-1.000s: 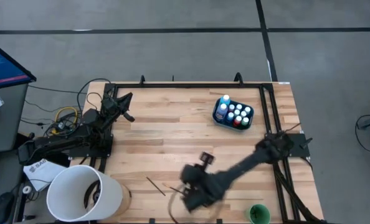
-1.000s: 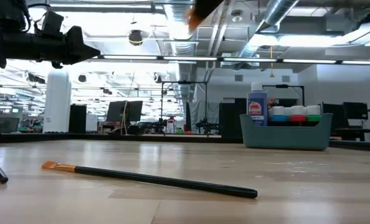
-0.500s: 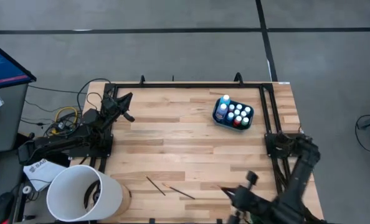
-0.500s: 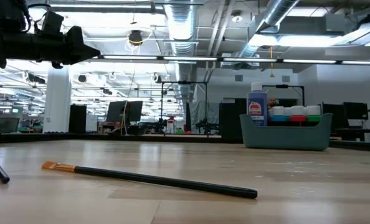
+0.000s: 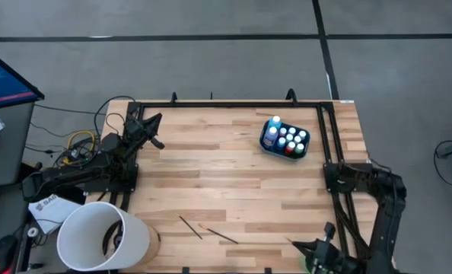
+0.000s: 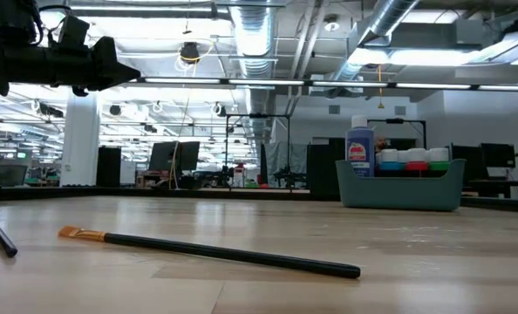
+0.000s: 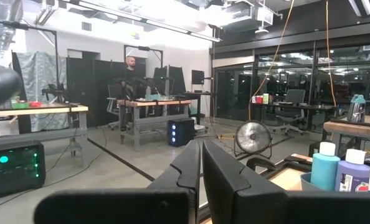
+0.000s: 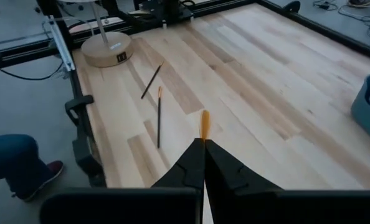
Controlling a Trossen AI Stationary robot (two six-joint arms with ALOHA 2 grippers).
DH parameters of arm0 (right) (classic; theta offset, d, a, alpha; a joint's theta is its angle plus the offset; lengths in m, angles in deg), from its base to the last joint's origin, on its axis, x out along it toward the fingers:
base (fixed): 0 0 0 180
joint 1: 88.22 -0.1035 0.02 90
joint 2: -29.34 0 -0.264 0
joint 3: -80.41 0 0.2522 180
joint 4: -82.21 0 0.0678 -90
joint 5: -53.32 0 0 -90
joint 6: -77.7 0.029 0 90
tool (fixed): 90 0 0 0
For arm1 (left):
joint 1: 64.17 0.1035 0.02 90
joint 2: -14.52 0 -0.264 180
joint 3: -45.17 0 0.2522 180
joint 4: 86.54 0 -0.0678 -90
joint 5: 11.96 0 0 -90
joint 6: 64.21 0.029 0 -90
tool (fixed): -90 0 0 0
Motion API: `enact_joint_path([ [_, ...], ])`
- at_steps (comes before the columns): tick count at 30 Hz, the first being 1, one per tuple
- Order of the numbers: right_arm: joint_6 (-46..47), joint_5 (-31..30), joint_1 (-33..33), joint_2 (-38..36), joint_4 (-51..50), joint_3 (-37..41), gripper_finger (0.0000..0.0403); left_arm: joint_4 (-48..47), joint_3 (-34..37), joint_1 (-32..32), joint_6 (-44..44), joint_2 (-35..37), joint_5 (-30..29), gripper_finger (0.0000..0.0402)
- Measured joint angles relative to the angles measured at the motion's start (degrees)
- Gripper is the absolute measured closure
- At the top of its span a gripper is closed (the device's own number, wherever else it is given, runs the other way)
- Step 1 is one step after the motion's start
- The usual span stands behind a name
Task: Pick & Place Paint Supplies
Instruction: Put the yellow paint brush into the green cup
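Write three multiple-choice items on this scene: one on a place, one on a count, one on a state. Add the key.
1. Where does the teal tub stand?
A. On the right half of the table
B. At the table's left edge, beside the left arm
C. On the floor

2. How many brushes lie loose on the table?
A. None
B. Two
C. Five

3. The right gripper is:
A. Open and empty
B. Shut on an orange-tipped brush
C. Shut on a blue bottle

Key:
1. A, since the high view shows the tub on the right half, near the right arm's base side.
2. B, since the high view and the right wrist view each show two thin sticks lying on the wood.
3. B, since in the right wrist view orange bristles poke out between the closed fingers.
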Motion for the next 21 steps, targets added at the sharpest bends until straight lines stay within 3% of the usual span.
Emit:
enact_joint_path([
  [8, 3.36, -0.2, -3.74, 0.02, 0.01, 4.13, 0.0403, 0.0, 0.0, 0.02, 0.0, 0.0, 0.0, 0.0394],
  [21, 1.84, 0.01, -4.14, 0.02, 0.78, 4.56, 0.0403, 0.0, 0.0, 0.0, 0.0, 0.0, 0.0, 0.0394],
])
